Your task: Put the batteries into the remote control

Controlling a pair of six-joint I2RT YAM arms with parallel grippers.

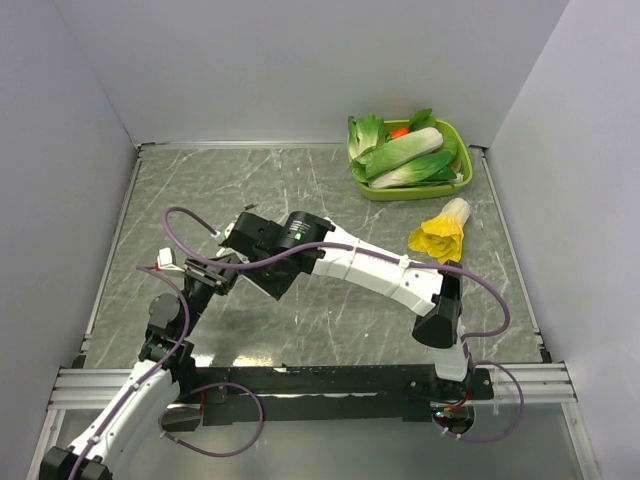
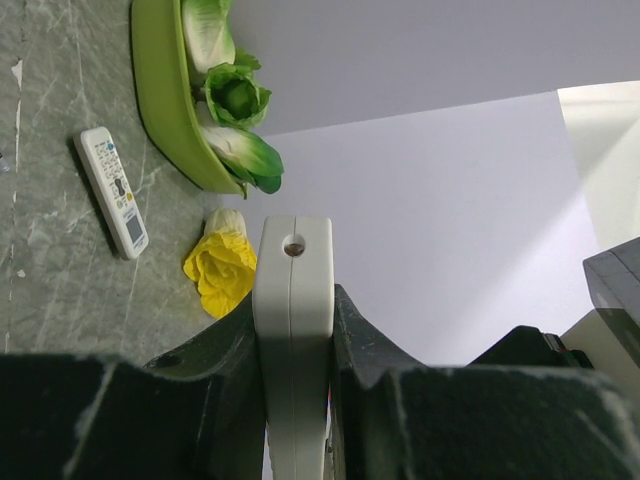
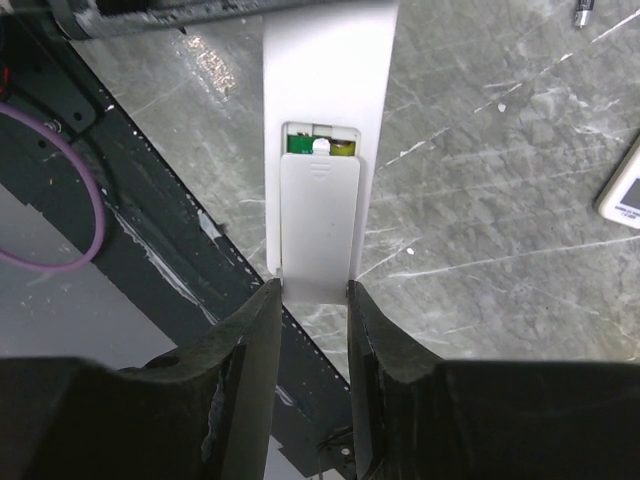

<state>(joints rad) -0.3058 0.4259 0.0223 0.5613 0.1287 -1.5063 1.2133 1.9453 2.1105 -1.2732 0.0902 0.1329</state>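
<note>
The slim white remote control (image 3: 325, 70) hangs in the air above the table, back side towards the right wrist camera. Its battery cover (image 3: 318, 225) is slid partly down, and the green batteries (image 3: 340, 148) show in the gap at the top of the compartment. My right gripper (image 3: 314, 295) is shut on the cover's lower end, a finger pressing each side. My left gripper (image 2: 292, 300) is shut on the remote control (image 2: 292, 260), seen edge-on. In the top view both grippers meet left of centre, left (image 1: 215, 272) and right (image 1: 248, 240), hiding the remote.
A wider white remote with coloured buttons (image 2: 113, 190) lies flat on the marbled table, its corner also showing (image 3: 625, 190). A green tray (image 1: 372, 188) of leafy vegetables stands at the back right. A yellow cabbage piece (image 1: 440, 232) lies in front of it. A black rail (image 1: 330, 378) spans the near edge.
</note>
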